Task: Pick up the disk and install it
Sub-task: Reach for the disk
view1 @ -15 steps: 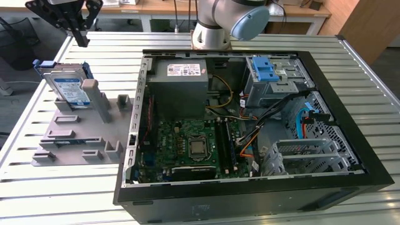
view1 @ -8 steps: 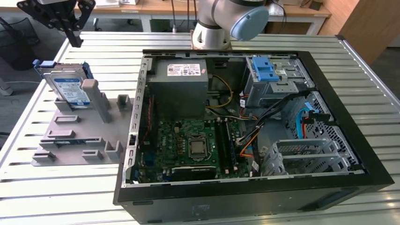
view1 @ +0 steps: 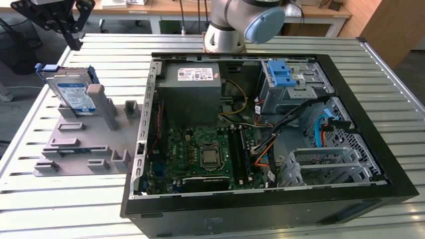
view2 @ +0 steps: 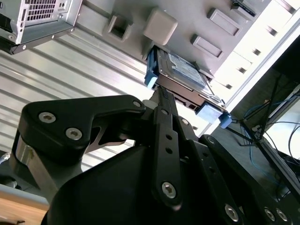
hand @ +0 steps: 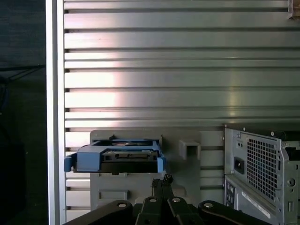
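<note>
The disk [view1: 71, 92] is a silver drive with a blue-and-white label in a blue carrier frame. It stands on edge in a grey holder [view1: 79, 144] at the exterior view's left, beside the open computer case [view1: 371, 114]. My gripper [view1: 74, 42] hangs above and behind the disk, apart from it, with its dark fingers pressed together and nothing between them. In both wrist views the disk [view2: 183, 75] [hand: 117, 157] lies just beyond the gripper [view2: 161, 93] [hand: 161, 180].
Inside the case sit a grey power supply [view1: 192, 89], a green motherboard [view1: 199, 154], and a grey drive cage with a blue latch [view1: 285, 77]. Cables [view1: 292, 119] cross the case's right half. Everything rests on a slatted metal table [view1: 59, 199]; the arm's base [view1: 226, 30] stands behind the case.
</note>
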Motion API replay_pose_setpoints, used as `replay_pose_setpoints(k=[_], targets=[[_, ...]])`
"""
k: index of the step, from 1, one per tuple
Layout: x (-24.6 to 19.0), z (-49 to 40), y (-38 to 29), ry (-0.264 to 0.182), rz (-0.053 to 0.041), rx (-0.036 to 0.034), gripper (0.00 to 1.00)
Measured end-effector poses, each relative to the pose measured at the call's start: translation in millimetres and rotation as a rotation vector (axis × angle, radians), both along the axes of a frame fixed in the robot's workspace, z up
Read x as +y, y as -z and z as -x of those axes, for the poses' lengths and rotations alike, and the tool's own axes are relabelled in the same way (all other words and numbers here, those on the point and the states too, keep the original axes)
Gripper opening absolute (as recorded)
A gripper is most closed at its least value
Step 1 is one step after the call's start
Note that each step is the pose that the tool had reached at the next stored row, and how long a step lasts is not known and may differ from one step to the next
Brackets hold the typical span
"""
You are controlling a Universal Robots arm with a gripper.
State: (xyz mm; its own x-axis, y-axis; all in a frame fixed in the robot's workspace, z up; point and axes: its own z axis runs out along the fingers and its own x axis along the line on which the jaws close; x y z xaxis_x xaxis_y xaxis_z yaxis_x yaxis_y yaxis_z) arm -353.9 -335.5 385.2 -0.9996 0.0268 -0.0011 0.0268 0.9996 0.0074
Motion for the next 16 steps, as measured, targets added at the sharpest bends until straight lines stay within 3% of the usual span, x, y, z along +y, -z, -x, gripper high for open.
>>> replay_pose_setpoints(k=[10, 16], targets=[[0.1, 5.3, 0.4, -0.063, 0.0001, -0.0001, 0.11], [0.1, 15.8, 0.6, -0.067, 0.0004, -0.0003, 0.11]])
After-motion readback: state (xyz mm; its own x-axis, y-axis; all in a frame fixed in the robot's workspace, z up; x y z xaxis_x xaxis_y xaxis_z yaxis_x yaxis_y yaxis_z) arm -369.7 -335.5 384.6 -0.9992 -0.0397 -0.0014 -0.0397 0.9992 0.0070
